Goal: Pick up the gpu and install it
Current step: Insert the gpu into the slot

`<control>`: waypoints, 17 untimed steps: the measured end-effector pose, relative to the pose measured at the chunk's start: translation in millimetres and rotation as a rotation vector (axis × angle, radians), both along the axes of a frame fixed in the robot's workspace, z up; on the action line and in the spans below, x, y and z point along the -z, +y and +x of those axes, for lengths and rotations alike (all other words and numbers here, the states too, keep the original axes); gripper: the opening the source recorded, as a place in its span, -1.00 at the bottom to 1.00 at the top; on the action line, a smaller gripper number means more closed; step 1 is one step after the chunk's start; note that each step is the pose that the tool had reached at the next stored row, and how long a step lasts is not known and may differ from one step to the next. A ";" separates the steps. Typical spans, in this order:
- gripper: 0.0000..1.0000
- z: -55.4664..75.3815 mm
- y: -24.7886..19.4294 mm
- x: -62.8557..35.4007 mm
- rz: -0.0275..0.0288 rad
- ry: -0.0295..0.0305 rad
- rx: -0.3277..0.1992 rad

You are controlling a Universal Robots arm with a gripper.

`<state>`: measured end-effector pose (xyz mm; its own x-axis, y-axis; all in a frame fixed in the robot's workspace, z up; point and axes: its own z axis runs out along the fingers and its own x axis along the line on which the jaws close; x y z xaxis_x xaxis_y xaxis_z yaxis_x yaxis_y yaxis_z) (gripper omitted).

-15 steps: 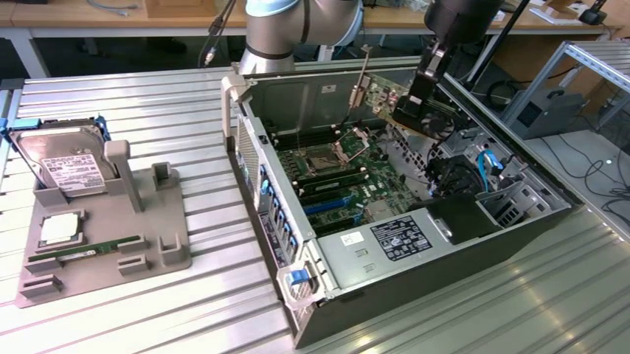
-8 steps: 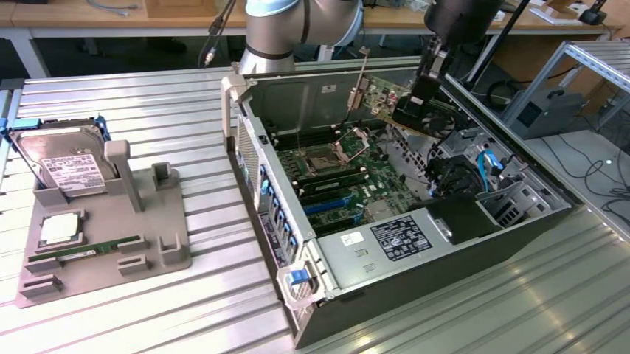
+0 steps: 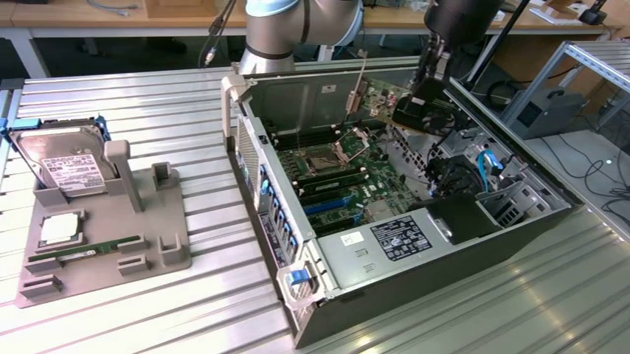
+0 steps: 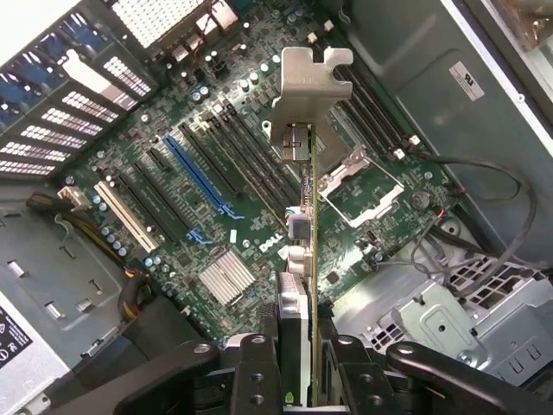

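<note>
One computer case (image 3: 512, 228) lies on its side on the ribbed metal desk (image 3: 147, 96) with its cover off. Its motherboard (image 4: 216, 199) faces up. On the board a long blue slot (image 4: 200, 177) and a cream slot (image 4: 130, 216) run side by side with black slots between and beside them. A small finned heatsink (image 4: 226, 278) sits near them, and the CPU socket (image 4: 363, 181) is further along. Loose dark cables (image 4: 484, 199) curl along the drive-cage side of the case. Well apart, at the exterior view's left, a grey tray (image 3: 158, 243) carries a hard drive (image 3: 64, 166) standing upright and a RAM stick (image 3: 84, 252) lying flat.

The tool (image 4: 301, 372) is closed partway on the gpu (image 4: 298, 294), its fingers pressing both faces. The card hangs above the inside of the case, clear of the board, close to the far wall (image 3: 423, 110). In the wrist view it is edge-on: a thin green board with a black cooler on one face and a silver end bracket (image 4: 307, 86) at its far end.
</note>
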<state>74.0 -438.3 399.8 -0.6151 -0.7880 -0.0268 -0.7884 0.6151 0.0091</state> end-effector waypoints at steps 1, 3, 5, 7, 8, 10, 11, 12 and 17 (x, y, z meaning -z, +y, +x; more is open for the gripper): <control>-0.46 0.0 0.0 0.0 0.0000 0.0000 -0.017; -0.46 0.0 0.0 0.0 0.0000 0.0000 -0.042; -0.46 0.0 0.0 0.0 0.0000 0.0000 -0.064; -0.46 0.0 0.0 0.0 0.0000 0.0000 -0.085; -0.46 0.0 0.0 0.0 0.0000 0.0000 -0.099; -0.46 0.0 0.0 0.1 0.0000 0.0000 -0.124; -0.46 0.0 0.0 0.1 0.0000 0.0000 -0.132; -0.46 0.0 0.0 0.1 0.0000 0.0000 -0.142; -0.46 0.0 0.0 0.1 0.0000 0.0000 -0.202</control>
<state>74.0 -438.4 399.7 -0.4449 -0.8952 -0.0268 -0.8956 0.4449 0.0091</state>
